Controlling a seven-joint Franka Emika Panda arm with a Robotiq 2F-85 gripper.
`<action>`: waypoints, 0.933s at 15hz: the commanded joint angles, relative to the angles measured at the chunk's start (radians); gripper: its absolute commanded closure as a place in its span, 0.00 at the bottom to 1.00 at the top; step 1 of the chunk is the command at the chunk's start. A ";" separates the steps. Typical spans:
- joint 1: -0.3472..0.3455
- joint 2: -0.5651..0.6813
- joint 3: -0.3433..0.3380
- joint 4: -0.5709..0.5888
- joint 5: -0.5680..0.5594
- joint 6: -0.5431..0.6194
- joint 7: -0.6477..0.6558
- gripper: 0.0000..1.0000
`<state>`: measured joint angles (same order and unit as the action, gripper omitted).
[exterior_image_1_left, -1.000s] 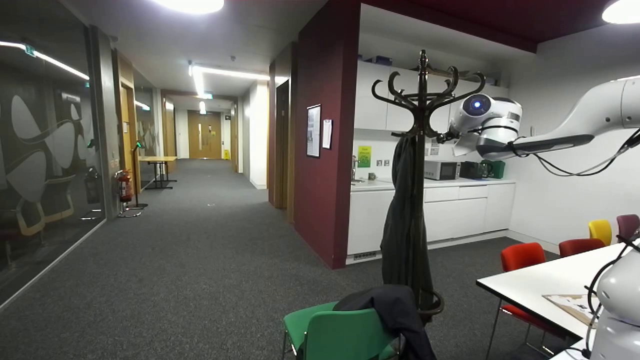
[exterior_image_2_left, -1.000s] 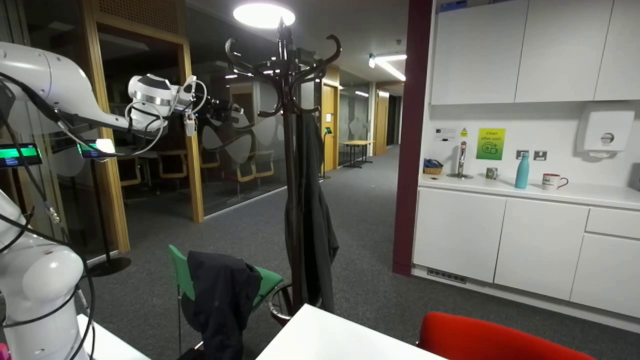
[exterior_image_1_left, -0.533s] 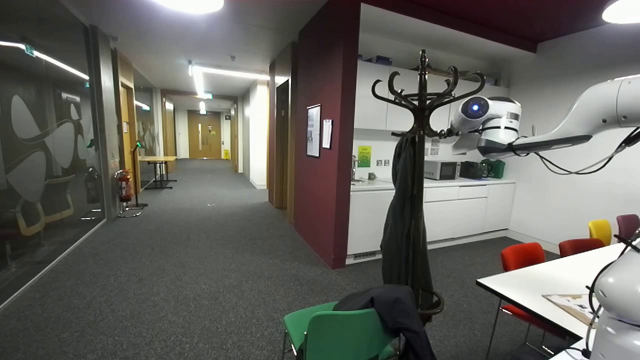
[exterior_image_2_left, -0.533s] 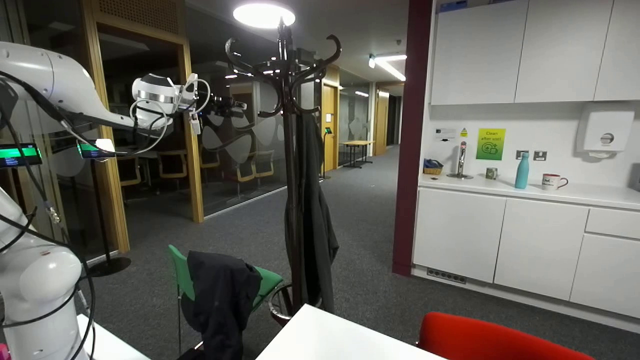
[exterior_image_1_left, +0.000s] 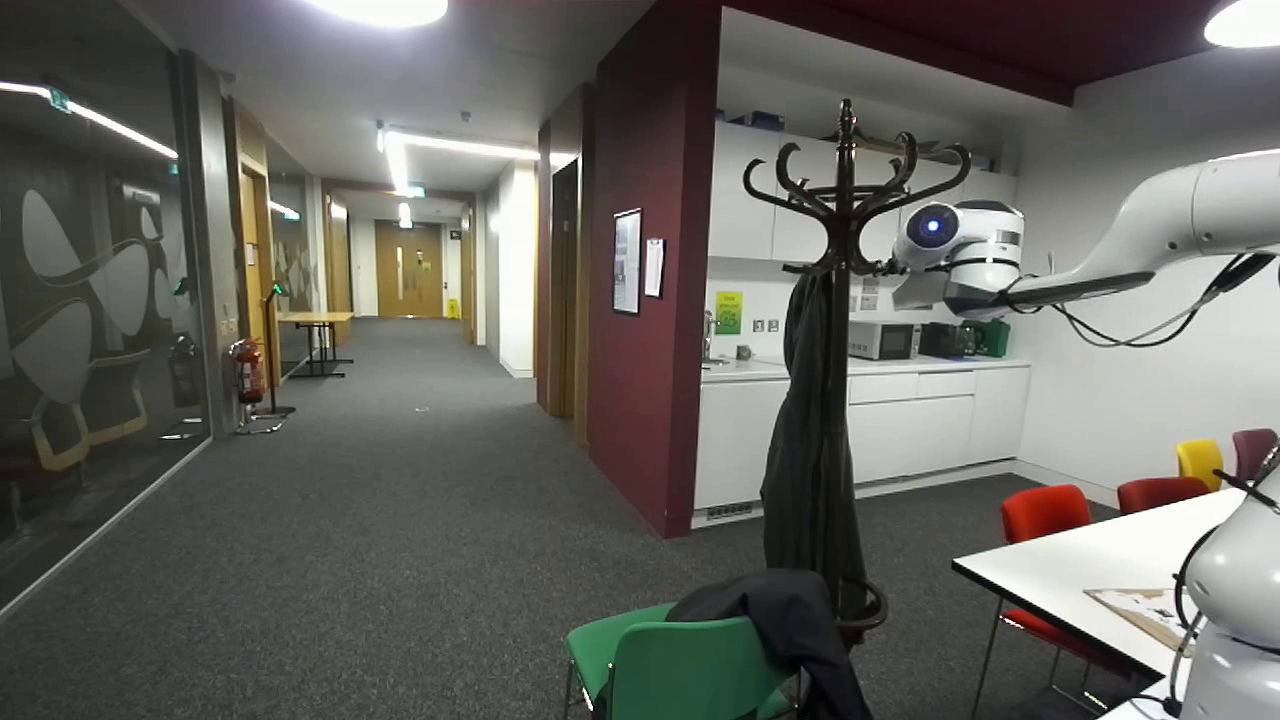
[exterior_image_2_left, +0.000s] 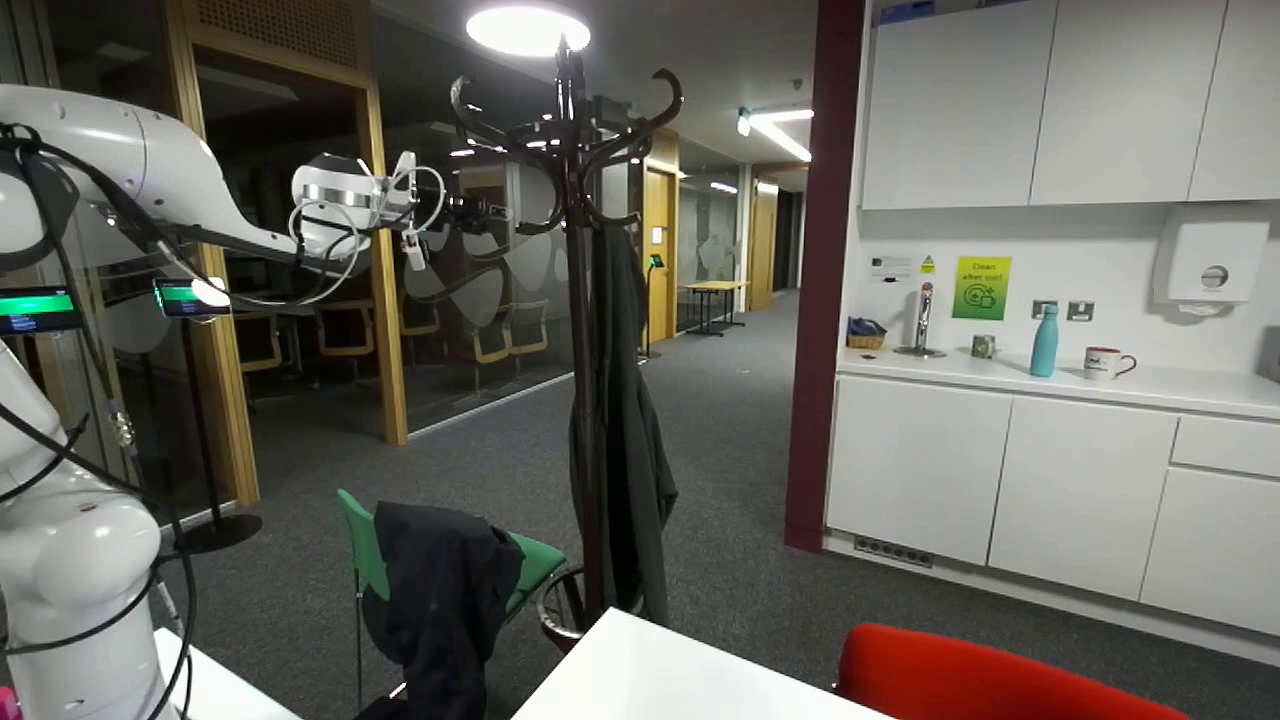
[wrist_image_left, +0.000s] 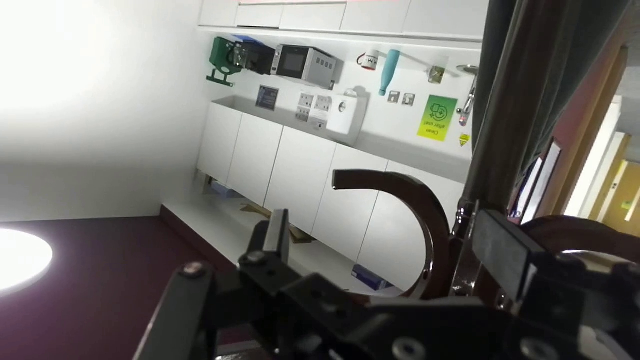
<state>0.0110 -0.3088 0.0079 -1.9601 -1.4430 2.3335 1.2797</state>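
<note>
Two grey-padded black fingers (wrist_image_left: 500, 252) stand wide apart on the black metal pincer (wrist_image_left: 390, 237). Near them rises a tall, glossy dark-brown coat stand (exterior_image_2_left: 583, 330), its curled hook (wrist_image_left: 436, 215) showing between the fingertips in the wrist view; contact I cannot tell.

On the counter (exterior_image_2_left: 1190, 388) I see one turquoise bottle (exterior_image_2_left: 1043, 343), upright, between one patterned cup (exterior_image_2_left: 983, 346) and one white mug (exterior_image_2_left: 1102, 364), handle red; one tap (exterior_image_2_left: 923, 312); one basket (exterior_image_2_left: 864, 341), contents blue. On the wall (exterior_image_2_left: 1095, 250) above I note one green-and-yellow sign (exterior_image_2_left: 981, 288); one white paper dispenser (exterior_image_2_left: 1212, 258). In an exterior view I list one silver microwave (exterior_image_1_left: 884, 341); one red fire extinguisher (exterior_image_1_left: 249, 373); one yellow chair (exterior_image_1_left: 1199, 464); one light-wood table (exterior_image_1_left: 315, 318).
</note>
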 joint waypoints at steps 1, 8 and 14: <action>0.000 0.051 0.008 0.060 -0.025 0.019 0.021 0.00; 0.001 0.112 0.022 0.156 -0.035 0.023 0.030 0.00; 0.002 0.166 0.021 0.204 -0.021 0.025 0.020 0.00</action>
<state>0.0155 -0.1848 0.0307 -1.8085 -1.4434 2.3353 1.2838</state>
